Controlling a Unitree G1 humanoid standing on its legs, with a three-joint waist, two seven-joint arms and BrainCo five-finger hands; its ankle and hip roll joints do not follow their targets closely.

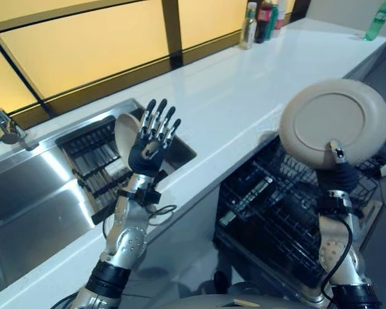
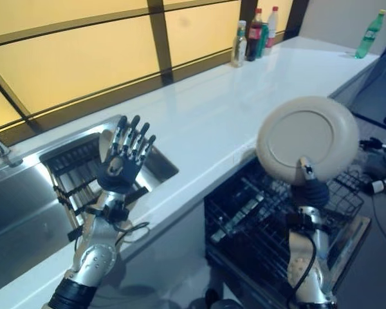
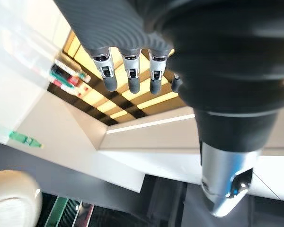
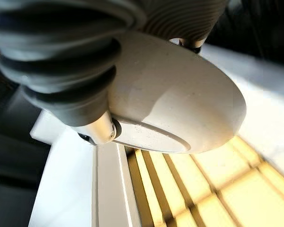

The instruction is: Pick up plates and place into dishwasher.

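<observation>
The right hand (image 1: 338, 168) holds a cream plate (image 1: 334, 122) upright in the air above the pulled-out dishwasher rack (image 1: 276, 212), its thumb pressed on the plate's underside and its fingers behind the rim, so the hand is gripping the plate. The left hand (image 1: 149, 147) is raised over the edge of the white counter (image 1: 244, 96), palm up, fingers straight and spread, holding nothing. Behind it, another plate (image 1: 126, 132) stands on edge in the drying rack (image 1: 93, 161) set in the steel sink (image 1: 26, 199). Bottles (image 2: 251, 38) stand at the counter's far end
</observation>
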